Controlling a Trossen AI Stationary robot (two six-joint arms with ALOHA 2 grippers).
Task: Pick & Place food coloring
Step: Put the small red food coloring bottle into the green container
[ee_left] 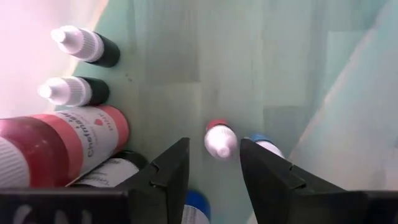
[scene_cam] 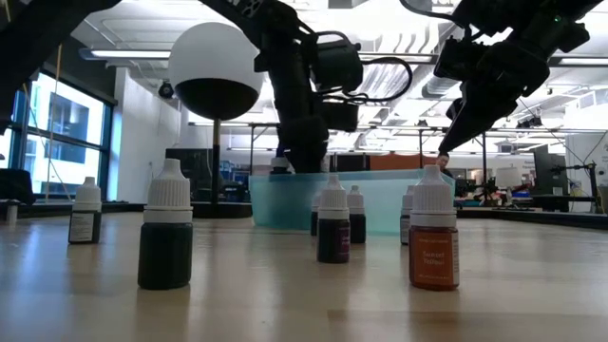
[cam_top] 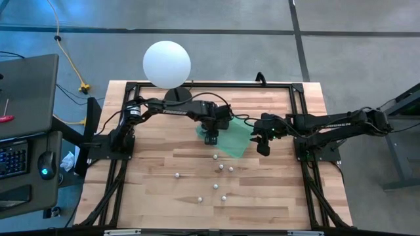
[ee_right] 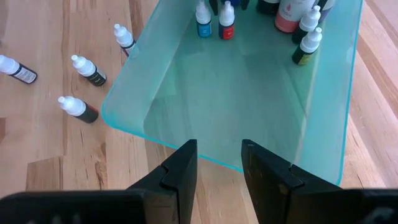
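Note:
Small food coloring bottles stand upright in the green tray (ee_right: 249,87) and on the wood around it. My left gripper (ee_left: 214,158) is open inside the tray, pointing down. Its fingers stand on either side of a red bottle with a white cap (ee_left: 219,139) without touching it. A blue bottle (ee_left: 262,143) stands beside that one. A larger pink bottle (ee_left: 74,140) and two dark bottles (ee_left: 74,90) are close by. My right gripper (ee_right: 217,155) is open and hangs over the tray's right edge (cam_top: 252,145), holding nothing.
Several loose bottles stand on the table nearer than the tray (cam_top: 221,168), seen close up in the low view (scene_cam: 166,233) (scene_cam: 434,237). A white ball on a black stand (cam_top: 167,63) sits at the far edge. A black frame (cam_top: 298,88) borders the table.

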